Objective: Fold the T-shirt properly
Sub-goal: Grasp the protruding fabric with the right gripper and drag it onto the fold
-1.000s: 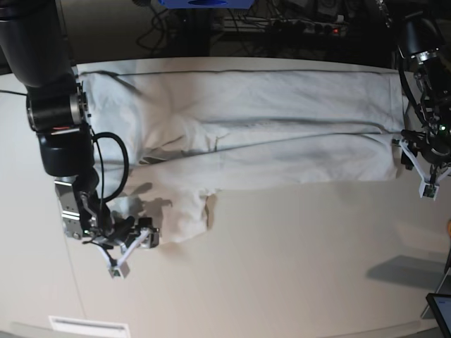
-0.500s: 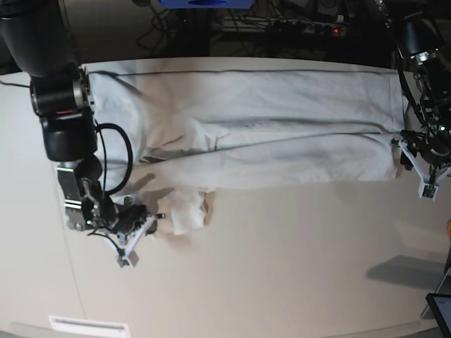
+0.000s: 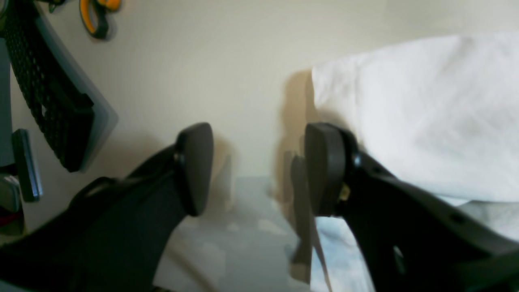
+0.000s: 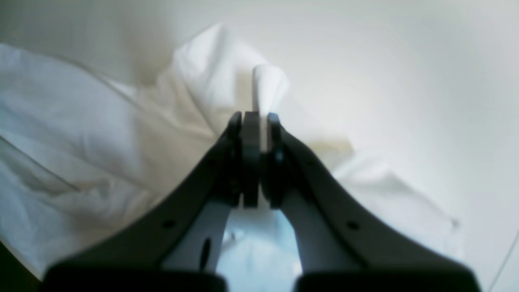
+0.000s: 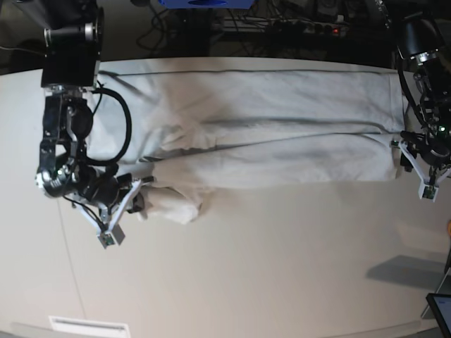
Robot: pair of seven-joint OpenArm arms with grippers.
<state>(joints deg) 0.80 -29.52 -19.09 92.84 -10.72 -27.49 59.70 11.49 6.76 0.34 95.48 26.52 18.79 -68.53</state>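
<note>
Right gripper [image 4: 255, 121] closed tight on a fold of the T-shirt [image 5: 268, 134], a small peak of white cloth standing up just past the tips at 12 o'clock. In the base view, seen at 8 o'clock of the table [image 5: 282, 282], pinching the loose sleeve end where it hangs out below the long body of the cloth.

Left gripper [image 3: 259, 166] open, nothing between the pads, only bare table there. Edge of the cloth just beside the pad at 3 o'clock; touching or not, cannot tell.

T-shirt spread as a long band across the far half of the table, from 9 to 3 o'clock, already doubled lengthwise.

Step in hand, by judgement: tucking the sleeve inward. Next move probably calls for carrying the pinched cloth toward 12 o'clock onto the body, then release.

Only the right wrist view proves the pinch; only the base view gives the whole layout.
</note>
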